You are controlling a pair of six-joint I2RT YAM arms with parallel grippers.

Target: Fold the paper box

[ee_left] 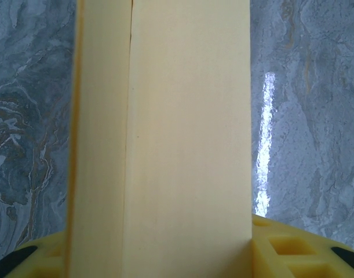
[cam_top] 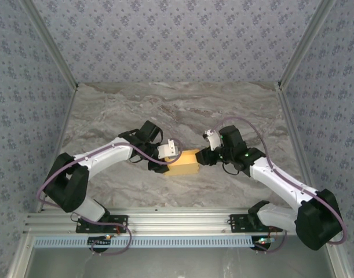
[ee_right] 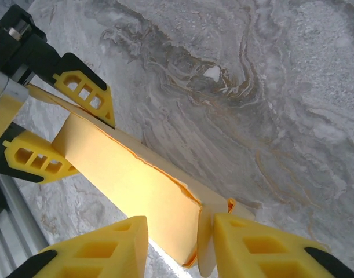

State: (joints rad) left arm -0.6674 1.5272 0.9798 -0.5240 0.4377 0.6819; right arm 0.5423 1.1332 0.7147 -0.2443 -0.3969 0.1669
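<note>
Paper box (ee_right: 136, 185), seam (ee_right: 159, 166) perhaps ragged, right wrist view

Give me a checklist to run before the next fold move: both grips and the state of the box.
1. Left gripper on the far end of the paper box: ok, one finger on each face.
2. Right gripper lined up on the near end: ok, its fingers flank that end.
3. Right grip firm: cannot tell; contact on both sides is not clear.
4. End flap tucked in: not ok, it stands loose between the right fingers.
5. Grippers on opposite ends, apart from each other: ok in the top view.
</note>
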